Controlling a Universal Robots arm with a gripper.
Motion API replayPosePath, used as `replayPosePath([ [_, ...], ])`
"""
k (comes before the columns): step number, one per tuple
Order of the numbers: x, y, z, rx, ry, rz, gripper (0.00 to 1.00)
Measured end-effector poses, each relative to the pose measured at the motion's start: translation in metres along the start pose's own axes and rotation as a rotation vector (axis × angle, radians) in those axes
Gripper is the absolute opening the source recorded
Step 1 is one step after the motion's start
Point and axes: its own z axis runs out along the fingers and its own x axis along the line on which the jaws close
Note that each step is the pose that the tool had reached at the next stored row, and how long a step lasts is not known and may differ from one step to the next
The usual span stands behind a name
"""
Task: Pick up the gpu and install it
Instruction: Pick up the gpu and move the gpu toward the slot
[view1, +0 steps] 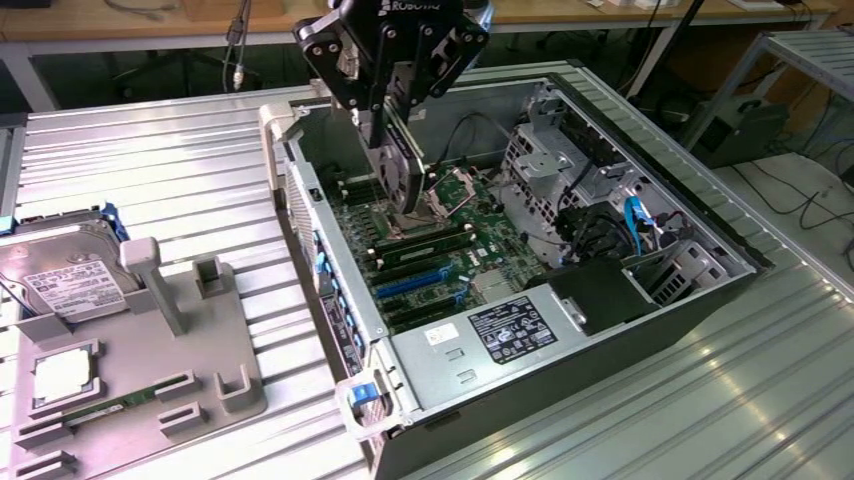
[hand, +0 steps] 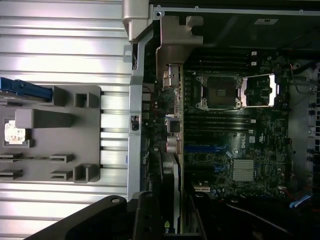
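The gpu (view1: 400, 172) hangs on edge inside the open computer case (view1: 654, 170), above the motherboard (view1: 447, 262) near its CPU socket end. My gripper (view1: 388, 118) is shut on the card's upper edge. In the wrist view the gpu (hand: 173, 95) is seen edge-on, with its silver bracket toward the case's rear wall and its black fan side running back to my gripper (hand: 172, 220). It is not lined up with the blue slots (hand: 206, 148) on the motherboard (hand: 250, 130). Whether the card's lower edge touches the board is hidden.
At the exterior view's left, a grey holder (view1: 154, 350) on the ribbed metal table carries a silver hard drive (view1: 60, 272), a narrow RAM stick (view1: 104, 408) and a small chip (view1: 60, 375). Cables and a drive cage (view1: 567, 165) crowd the case's far side.
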Motion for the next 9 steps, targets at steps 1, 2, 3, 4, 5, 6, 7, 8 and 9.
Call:
replayPosePath([
  [1, -0.002, -0.0001, 0.0000, 0.0000, 0.0000, 0.000, 0.27],
  [2, -0.003, -0.0001, 0.0000, 0.0000, 0.0000, 0.000, 0.27],
  [3, -0.005, -0.0001, 0.0000, 0.0000, 0.0000, 0.000, 0.27],
  [4, -0.007, -0.0002, 0.0000, 0.0000, 0.0000, 0.000, 0.27],
  [5, -0.010, -0.0003, -0.0001, 0.0000, 0.0000, 0.000, 0.27],
  [6, -0.011, -0.0003, 0.0000, 0.0000, 0.0000, 0.000, 0.27],
  [7, -0.014, -0.0004, -0.0001, 0.0000, 0.0000, 0.000, 0.27],
  [8, -0.016, -0.0005, -0.0001, 0.0000, 0.0001, 0.000, 0.27],
  [9, -0.018, -0.0005, -0.0001, -0.0001, 0.0000, 0.000, 0.27],
])
